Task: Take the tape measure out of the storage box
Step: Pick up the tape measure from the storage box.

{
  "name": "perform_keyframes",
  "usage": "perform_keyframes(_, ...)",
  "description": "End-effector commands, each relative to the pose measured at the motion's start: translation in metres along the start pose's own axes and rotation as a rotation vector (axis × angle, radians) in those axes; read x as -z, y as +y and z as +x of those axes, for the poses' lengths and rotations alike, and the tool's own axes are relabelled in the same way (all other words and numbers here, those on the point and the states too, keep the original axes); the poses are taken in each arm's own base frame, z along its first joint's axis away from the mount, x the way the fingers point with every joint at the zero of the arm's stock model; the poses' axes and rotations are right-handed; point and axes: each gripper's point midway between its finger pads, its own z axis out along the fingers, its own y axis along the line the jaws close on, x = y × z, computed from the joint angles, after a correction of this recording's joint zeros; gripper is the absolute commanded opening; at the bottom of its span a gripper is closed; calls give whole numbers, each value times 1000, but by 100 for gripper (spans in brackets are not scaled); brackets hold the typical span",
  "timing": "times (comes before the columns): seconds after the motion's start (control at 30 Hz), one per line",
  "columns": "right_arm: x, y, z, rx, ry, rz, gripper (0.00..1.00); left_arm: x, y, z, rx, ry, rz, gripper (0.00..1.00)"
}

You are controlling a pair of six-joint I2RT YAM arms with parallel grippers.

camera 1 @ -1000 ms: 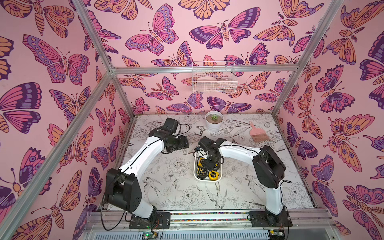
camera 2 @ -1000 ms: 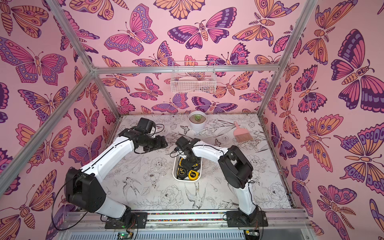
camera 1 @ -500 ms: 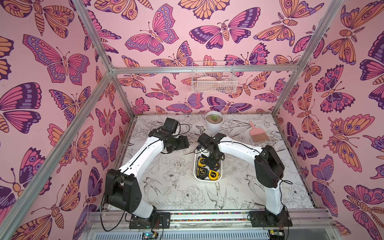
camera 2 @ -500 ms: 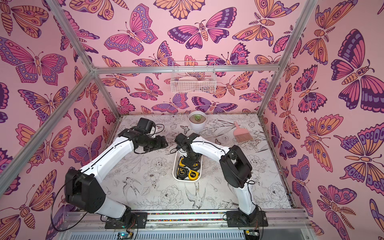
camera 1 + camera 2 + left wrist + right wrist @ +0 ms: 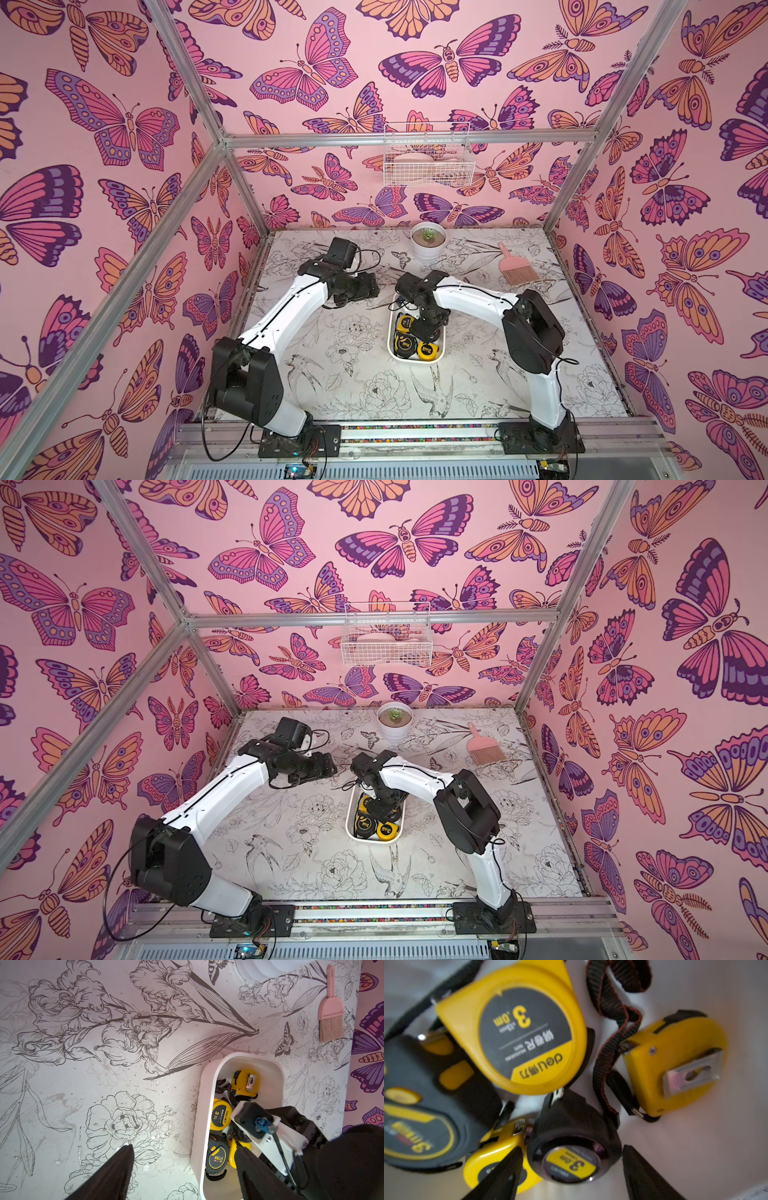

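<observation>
The storage box (image 5: 391,332), a shallow white tub, stands mid-table and holds several yellow and black tape measures; its rim (image 5: 200,1105) also shows in the left wrist view. My right gripper (image 5: 428,329) reaches down into the box. In the right wrist view the right gripper (image 5: 571,1148) is open, its fingers on either side of a round black tape measure (image 5: 571,1161), with a narrow gap showing at one finger. A yellow tape measure (image 5: 517,1028) lies beside it. My left gripper (image 5: 182,1147) is open and empty, above the table beside the box.
A white plant pot (image 5: 428,245) stands at the back of the table. A pink hand brush (image 5: 517,268) lies at the back right. A white wire basket (image 5: 428,160) hangs on the rear wall. Butterfly-patterned walls close in three sides.
The right wrist has shifted slightly over the box. The left arm has not moved.
</observation>
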Motion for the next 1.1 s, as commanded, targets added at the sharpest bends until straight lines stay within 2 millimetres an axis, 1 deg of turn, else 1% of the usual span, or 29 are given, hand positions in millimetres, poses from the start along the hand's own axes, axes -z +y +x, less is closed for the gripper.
perform_keyframes(0.0,-20,5,11,-22,77,-12,80,-3,6,4,-6,11,-2,83)
perform_keyframes(0.1,-23,6,7,-28,62,-14,79,-3,8,4,0,8,-3,83)
perform_keyframes(0.17,-25,7,8,-30,74,-17,79,-2,9,4,1,5,-3,83)
perform_keyframes(0.37,-34,10,17,-48,138,-32,74,-2,9,4,5,5,-1,83)
perform_keyframes(0.47,-32,10,19,-54,138,-29,72,-2,9,5,5,4,-3,83)
perform_keyframes(0.7,-14,11,17,-66,104,-46,56,-2,10,2,8,-3,-5,83)
perform_keyframes(0.8,-4,9,15,-68,78,-39,55,-1,8,1,6,-8,-2,83)
perform_keyframes(1.07,39,-4,4,-75,-34,10,53,-2,5,0,15,-8,21,83)
